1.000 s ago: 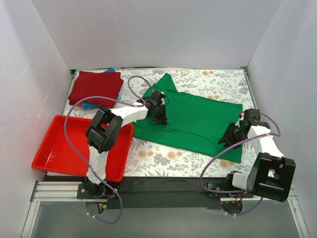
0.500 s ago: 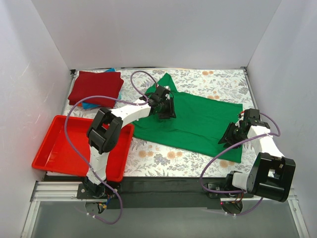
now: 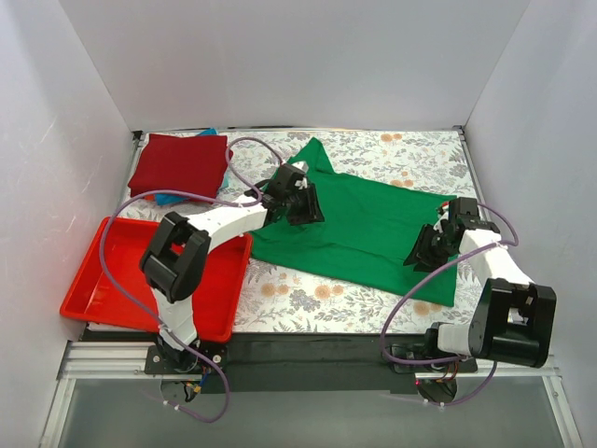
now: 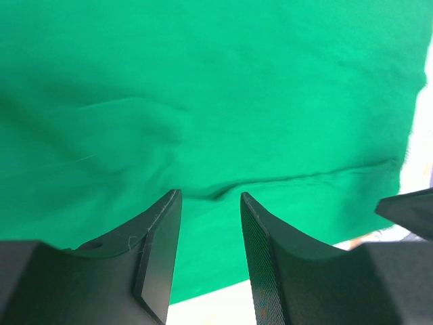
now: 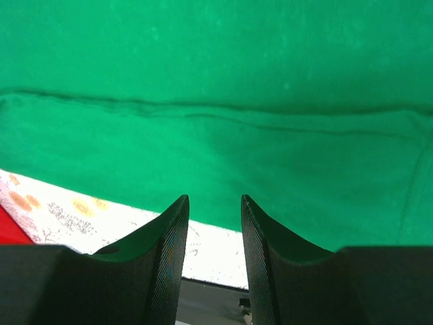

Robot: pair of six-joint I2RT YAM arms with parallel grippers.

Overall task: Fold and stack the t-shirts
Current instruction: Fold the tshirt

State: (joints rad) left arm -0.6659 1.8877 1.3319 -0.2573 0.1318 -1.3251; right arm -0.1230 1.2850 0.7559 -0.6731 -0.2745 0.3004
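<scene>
A bright green t-shirt point(image 3: 373, 229) lies spread across the middle of the flowered table. It fills the left wrist view point(image 4: 203, 81) and the right wrist view point(image 5: 216, 68). My left gripper point(image 3: 303, 201) hovers over the shirt's left part, open point(image 4: 210, 196), with nothing between its fingers. Above the shirt's right end my right gripper point(image 3: 424, 250) is also open and empty point(image 5: 213, 198). A folded dark red t-shirt point(image 3: 182, 163) rests at the back left on a blue t-shirt point(image 3: 168, 198), of which only an edge shows.
A red plastic tray point(image 3: 103, 280) sits at the front left, under the left arm's elbow. White walls close in the table on three sides. Purple cables loop from both arms. Bare flowered tabletop point(image 3: 308, 294) shows in front of the green shirt.
The left gripper has gone from shut to open, letting go of the green cloth, and has lifted a little away from me. The left elbow has swung left. The right gripper has edged left.
</scene>
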